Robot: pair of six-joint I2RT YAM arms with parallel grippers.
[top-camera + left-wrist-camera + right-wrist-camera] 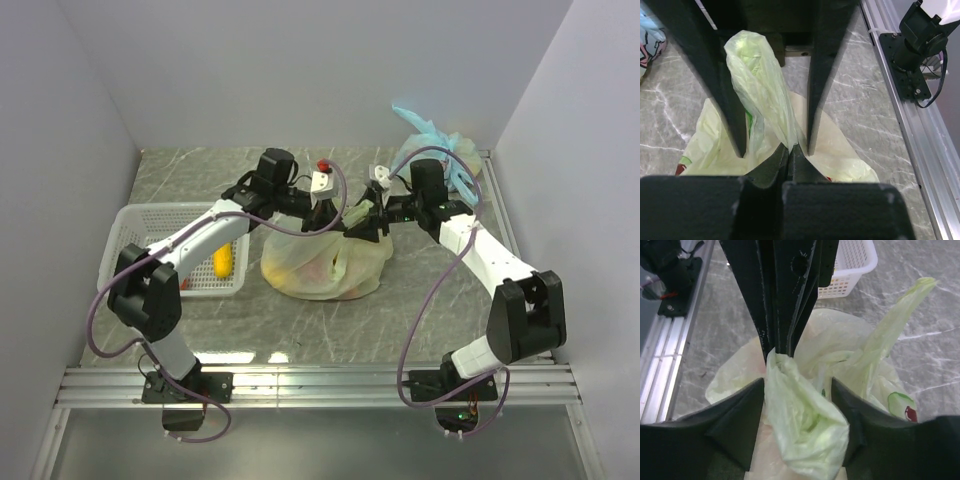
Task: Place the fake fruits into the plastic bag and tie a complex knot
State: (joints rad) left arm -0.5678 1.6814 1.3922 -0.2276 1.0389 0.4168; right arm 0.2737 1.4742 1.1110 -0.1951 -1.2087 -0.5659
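Note:
The pale yellow-green plastic bag sits bulging mid-table, with faint orange and red fruit shapes showing through its film. My left gripper is shut on one twisted handle, pinching it at the base. My right gripper faces it from the right, open. Its jaws stand on either side of that same bunched handle without squeezing it. The bag's other handle sticks up free on the far side. A yellow fruit lies in the basket.
A white slotted basket stands at the left. A tied light blue bag sits in the back right corner. A small red thing sits on my left gripper's wrist. Walls close in on three sides, and a metal rail runs along the near edge.

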